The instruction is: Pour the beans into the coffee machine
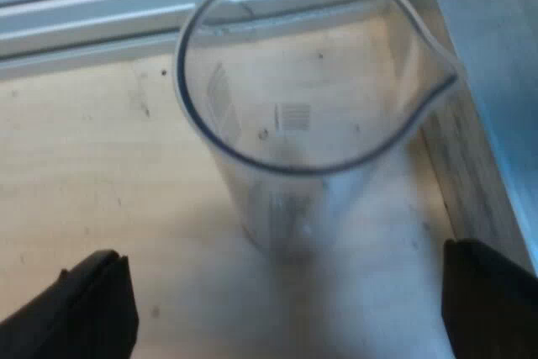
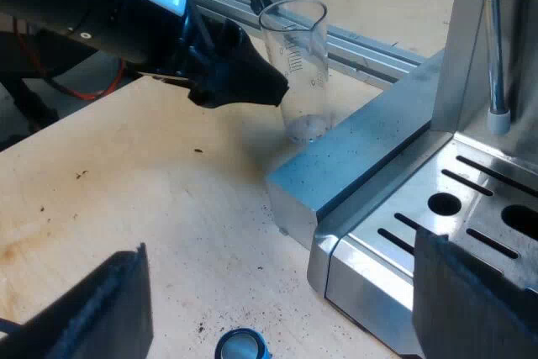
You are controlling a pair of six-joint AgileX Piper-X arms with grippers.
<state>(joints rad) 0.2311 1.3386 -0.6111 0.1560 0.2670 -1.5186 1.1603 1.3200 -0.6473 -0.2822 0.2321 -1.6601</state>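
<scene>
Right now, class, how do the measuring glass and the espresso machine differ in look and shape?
The measuring glass is clear with printed marks; the espresso machine is opaque, brushed metal. The glass is round with a spout; the machine is boxy with a slotted tray. Both stand on the wooden table.

You are looking at a workshop or lab: a bare wooden table (image 2: pixel 126 199) is carrying a metal rail (image 2: pixel 370 46) and an espresso machine (image 2: pixel 471 199).
</scene>
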